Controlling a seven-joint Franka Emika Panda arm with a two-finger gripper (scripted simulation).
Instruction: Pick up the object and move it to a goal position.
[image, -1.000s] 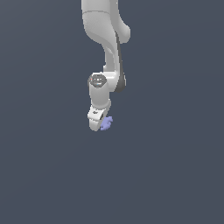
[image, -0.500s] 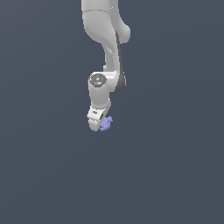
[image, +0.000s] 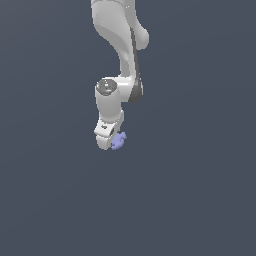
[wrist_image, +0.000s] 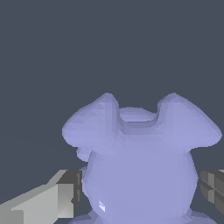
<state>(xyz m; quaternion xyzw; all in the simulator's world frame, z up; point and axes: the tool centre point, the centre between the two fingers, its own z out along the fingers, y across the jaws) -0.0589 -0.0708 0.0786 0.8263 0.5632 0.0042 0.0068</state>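
Note:
The object (image: 119, 141) is a small periwinkle lumpy thing with rounded knobs. In the exterior view it sits at the tip of the white arm, just to the right of the gripper (image: 111, 142). In the wrist view the object (wrist_image: 140, 148) fills the lower middle, with two rounded lobes on top. It sits between the gripper's (wrist_image: 140, 194) two grey fingertips (wrist_image: 65, 197), which press against its sides. The gripper is shut on the object. The plain background does not show how high it is held.
A uniform dark grey-blue surface (image: 200, 200) fills both views. The white arm (image: 117, 40) comes down from the upper edge of the exterior view. No goal marker or other thing shows.
The arm and the held object have shifted slightly up and to the exterior view's left. The grip on the object looks unchanged.

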